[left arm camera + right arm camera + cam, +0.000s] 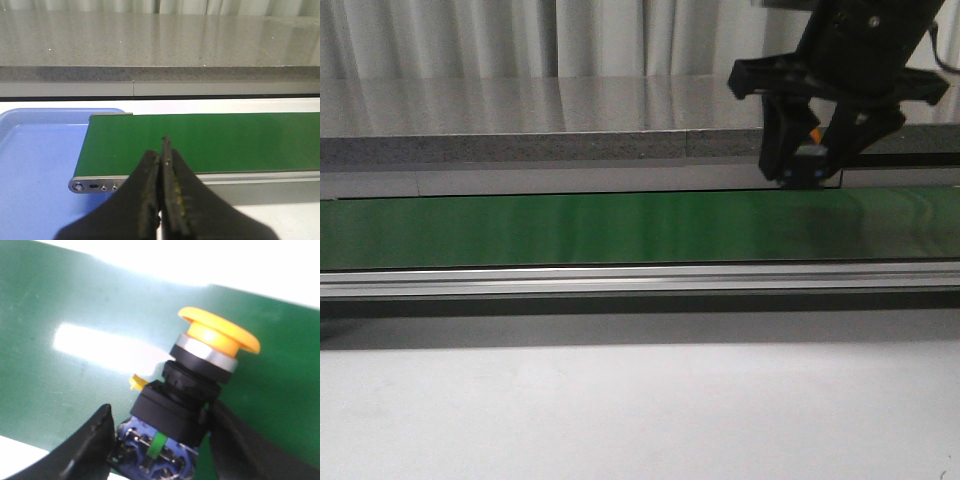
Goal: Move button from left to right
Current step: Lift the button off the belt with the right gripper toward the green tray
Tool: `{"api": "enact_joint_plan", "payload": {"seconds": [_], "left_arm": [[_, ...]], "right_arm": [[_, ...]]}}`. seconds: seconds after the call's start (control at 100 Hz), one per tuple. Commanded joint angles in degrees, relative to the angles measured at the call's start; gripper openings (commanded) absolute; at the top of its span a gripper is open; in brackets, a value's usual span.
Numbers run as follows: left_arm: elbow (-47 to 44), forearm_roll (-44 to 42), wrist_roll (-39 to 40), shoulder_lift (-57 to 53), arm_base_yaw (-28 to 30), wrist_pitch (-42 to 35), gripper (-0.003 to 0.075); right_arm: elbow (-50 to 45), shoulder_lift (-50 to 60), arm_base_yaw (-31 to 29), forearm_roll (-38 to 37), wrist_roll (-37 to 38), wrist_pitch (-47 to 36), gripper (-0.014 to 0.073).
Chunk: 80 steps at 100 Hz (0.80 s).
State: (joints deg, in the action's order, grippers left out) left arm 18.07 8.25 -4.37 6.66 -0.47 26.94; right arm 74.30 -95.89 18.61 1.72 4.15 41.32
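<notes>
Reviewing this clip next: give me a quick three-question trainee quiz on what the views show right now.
1. True or false: the button lies loose on the green belt.
2. Which gripper holds it? A) left gripper B) right gripper
3. Fill in: in the left wrist view, a ____ tray sits at the belt's end.

Key: 1. False, it is clamped between the right gripper's fingers above the belt. 2. B; the left gripper is shut on nothing. 3. Blue.
</notes>
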Motion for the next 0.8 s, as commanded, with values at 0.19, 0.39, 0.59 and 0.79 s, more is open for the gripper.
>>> {"api": "enact_joint_plan", "payload": {"seconds": [0.19, 0.39, 0.59, 0.79], "left_arm": [[1.49, 0.42, 0.02, 0.63, -0.39, -4.01, -0.0020], [1.49, 0.42, 0.02, 0.63, -0.39, -4.01, -0.0020], [1.49, 0.42, 0.02, 0.63, -0.39, -4.01, -0.0020], [1.49, 0.42, 0.02, 0.63, -0.39, -4.01, -0.0020]], "right_arm": [[2.11, 8.47, -9.07, -8.31, -0.77, 0.50, 0.0164], [2.06, 8.53, -20.71, -8.25, -5.07, 1.16, 0.0164], [2.06, 7.36, -31.24, -8.12, -8.13, -1.32, 0.0164], [2.06, 2.66, -37.97, -7.17, -8.40, -3.04, 0.0164]]}}
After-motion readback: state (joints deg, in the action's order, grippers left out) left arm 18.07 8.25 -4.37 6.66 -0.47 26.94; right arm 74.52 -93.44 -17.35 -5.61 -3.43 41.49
